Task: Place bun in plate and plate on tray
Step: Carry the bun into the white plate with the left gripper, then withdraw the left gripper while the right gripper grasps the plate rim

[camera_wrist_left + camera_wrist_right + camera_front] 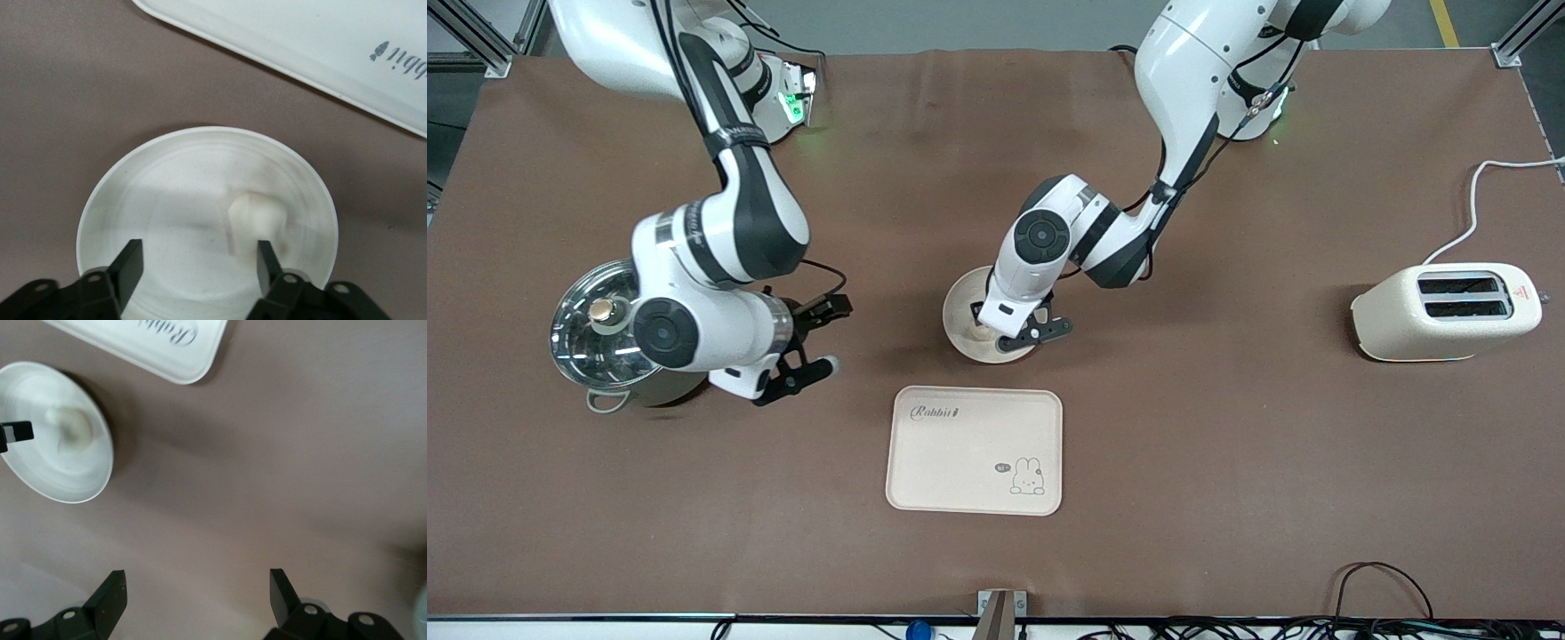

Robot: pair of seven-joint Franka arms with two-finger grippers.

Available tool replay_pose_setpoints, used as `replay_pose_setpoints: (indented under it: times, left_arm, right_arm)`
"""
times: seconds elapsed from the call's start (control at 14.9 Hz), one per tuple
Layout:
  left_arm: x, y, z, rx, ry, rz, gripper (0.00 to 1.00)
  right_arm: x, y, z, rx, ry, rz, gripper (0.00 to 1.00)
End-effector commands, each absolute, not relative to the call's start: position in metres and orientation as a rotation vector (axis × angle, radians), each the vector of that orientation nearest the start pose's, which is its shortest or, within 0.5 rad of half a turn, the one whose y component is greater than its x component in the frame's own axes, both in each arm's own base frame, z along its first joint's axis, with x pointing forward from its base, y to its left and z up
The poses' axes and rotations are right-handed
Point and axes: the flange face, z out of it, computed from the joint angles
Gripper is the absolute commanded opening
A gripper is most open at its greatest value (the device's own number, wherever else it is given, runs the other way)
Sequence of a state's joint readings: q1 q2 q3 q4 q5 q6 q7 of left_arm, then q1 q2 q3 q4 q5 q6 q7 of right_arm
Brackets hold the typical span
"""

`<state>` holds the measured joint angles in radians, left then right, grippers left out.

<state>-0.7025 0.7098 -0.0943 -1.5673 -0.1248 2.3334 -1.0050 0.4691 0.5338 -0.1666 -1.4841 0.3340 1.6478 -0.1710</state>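
The cream-white plate (963,307) sits mid-table, farther from the front camera than the tray (960,458). The pale bun (255,218) lies in the plate (173,193), off its centre. My left gripper (200,263) hangs open low over the plate, one finger (268,261) right by the bun, holding nothing. In the front view the left gripper (1016,340) covers much of the plate and hides part of the bun. My right gripper (829,338) is open and empty over bare table beside the pot. The right wrist view shows the plate (73,480), bun (70,427) and a tray corner (160,347).
A steel pot with a lid (596,324) stands at the right arm's end, partly under that arm. A cream toaster (1445,311) with a white cable stands at the left arm's end. The Rabbit tray (320,47) lies just clear of the plate.
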Motion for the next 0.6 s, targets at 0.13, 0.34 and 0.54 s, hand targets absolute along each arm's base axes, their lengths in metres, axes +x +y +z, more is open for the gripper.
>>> replay_pose_setpoints:
  times: [0.13,0.34,0.54]
  left_arm:
    - [0.524,-0.478,0.267,-3.208,-0.393,-0.025,1.0]
    - [0.565,-0.419,0.309,-3.133,-0.176,-0.113,1.0]
    - [0.609,-0.341,0.346,-3.127,-0.022,-0.111,1.0]
  right_arm:
    - [0.606,0.252,0.309,-2.717,-0.458,0.583,0.95]
    - [0.609,0.261,0.289,-2.694,-0.422,0.555,0.9]
    - [0.609,0.279,0.26,-2.657,-0.375,0.53,0.82]
